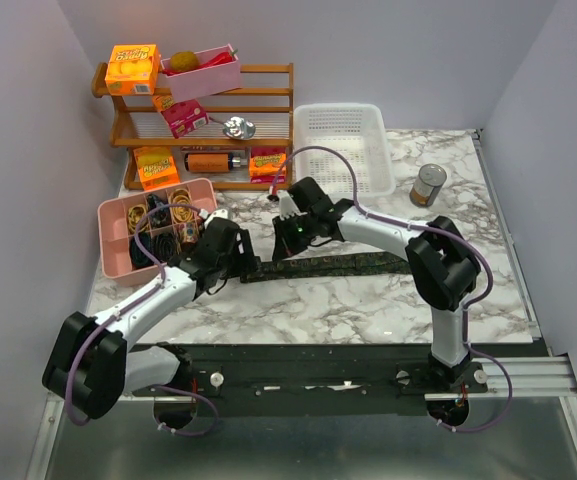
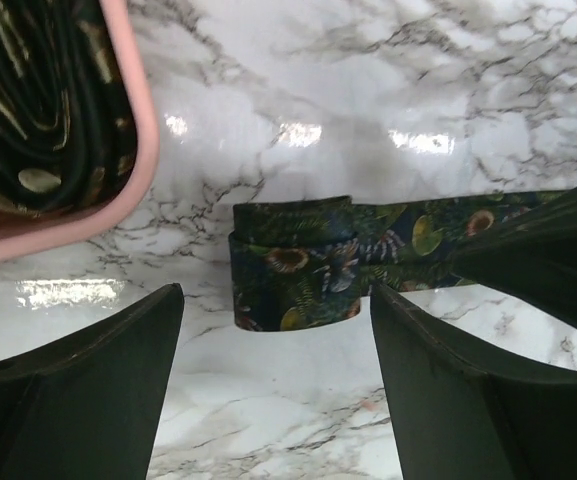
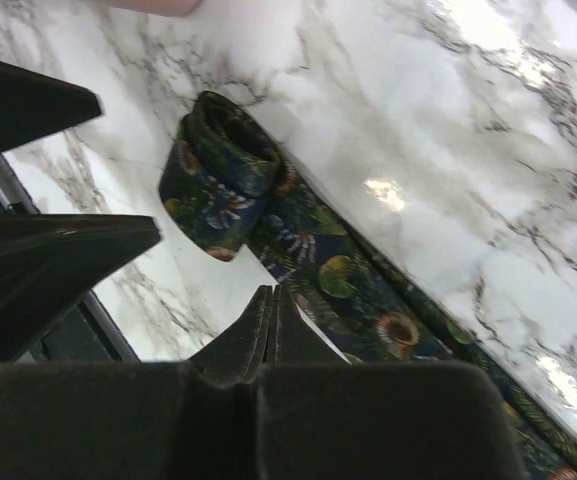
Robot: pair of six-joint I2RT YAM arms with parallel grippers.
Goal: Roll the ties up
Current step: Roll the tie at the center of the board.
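Note:
One tie [image 1: 338, 264], dark with a green-gold leafy pattern, lies flat across the middle of the marble table. Its left end is turned over into a small loose roll [image 2: 293, 265], also in the right wrist view [image 3: 223, 170]. My left gripper [image 1: 236, 265] is open, and its two fingers stand either side of the rolled end, just short of it [image 2: 275, 288]. My right gripper [image 1: 290, 238] is shut and empty. Its tips [image 3: 271, 292] are over the tie's edge a little right of the roll. I cannot tell whether they touch the fabric.
A pink compartment tray [image 1: 113, 215] with more ties and elastic loops sits just left of the roll; its rim shows in the left wrist view [image 2: 140, 150]. Behind are a wooden shelf [image 1: 268, 110], a white basket [image 1: 343, 150] and a can [image 1: 428, 185].

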